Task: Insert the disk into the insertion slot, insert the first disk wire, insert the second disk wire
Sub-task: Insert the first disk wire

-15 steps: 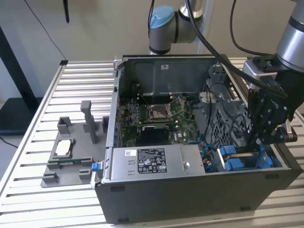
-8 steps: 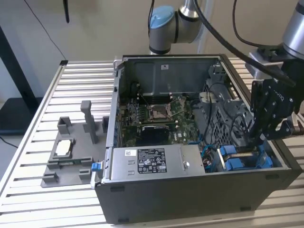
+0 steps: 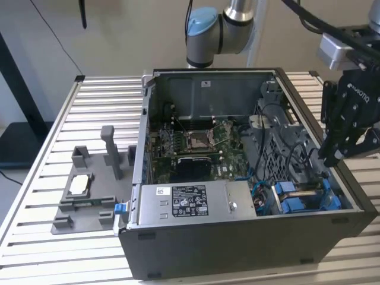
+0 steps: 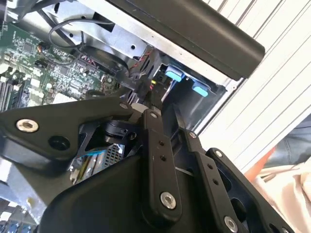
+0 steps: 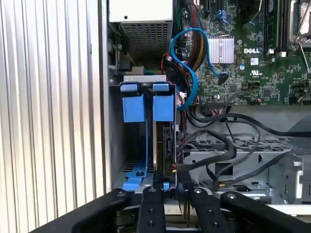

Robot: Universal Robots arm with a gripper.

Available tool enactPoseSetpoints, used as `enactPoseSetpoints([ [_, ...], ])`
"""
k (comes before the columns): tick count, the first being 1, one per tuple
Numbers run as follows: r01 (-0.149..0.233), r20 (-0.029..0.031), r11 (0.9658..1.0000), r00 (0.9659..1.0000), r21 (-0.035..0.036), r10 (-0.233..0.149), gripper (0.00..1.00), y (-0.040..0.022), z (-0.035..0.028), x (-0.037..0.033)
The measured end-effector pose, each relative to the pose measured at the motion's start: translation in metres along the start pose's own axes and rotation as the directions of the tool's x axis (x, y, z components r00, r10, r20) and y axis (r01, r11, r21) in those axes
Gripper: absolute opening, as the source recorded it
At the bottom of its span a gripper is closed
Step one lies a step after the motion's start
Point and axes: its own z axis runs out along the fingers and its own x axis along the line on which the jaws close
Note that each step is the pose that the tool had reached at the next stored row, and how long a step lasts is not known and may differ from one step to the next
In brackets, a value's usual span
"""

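The disk (image 5: 164, 145) stands on edge inside the insertion slot (image 5: 127, 145), a grey cage with two blue tabs (image 5: 146, 107) at the case's corner. In the exterior view the insertion slot (image 3: 304, 199) lies at the case's near right, and my gripper (image 3: 330, 158) hangs just above it, fingers drawn together. In the first wrist view my gripper (image 5: 170, 187) is right at the disk's near end. A black disk wire (image 5: 204, 155) runs in to a connector between the fingertips. The second wrist view shows the gripper (image 4: 145, 108) shut just above the blue tabs (image 4: 174, 75).
The open computer case (image 3: 237, 249) holds a motherboard (image 3: 196, 148) and a labelled power-supply box (image 3: 190, 202). A blue cable (image 5: 192, 73) and several black cables (image 5: 252, 126) loop beside the cage. A grey fixture (image 3: 89, 190) stands on the slatted table (image 3: 35, 196) at the exterior view's left.
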Motion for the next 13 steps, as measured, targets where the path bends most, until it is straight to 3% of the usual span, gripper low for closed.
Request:
enactPoseSetpoints([
  [3, 0.000, 0.0000, 1.0000, 1.0000, 0.0000, 0.000, 0.27, 0.0000, -0.0122, 0.0002],
  [8, 0.000, -0.0005, 1.0000, 1.0000, 0.0000, 0.000, 0.27, -0.0014, -0.0127, -0.0002],
  [10, 0.000, 0.0105, 1.0000, 0.9999, -0.0004, 0.000, 0.27, -0.0032, -0.0112, -0.0003],
  [13, 0.000, 0.0196, 1.0000, 0.9998, -0.0007, 0.000, 0.27, -0.0057, -0.0078, -0.0005],
])
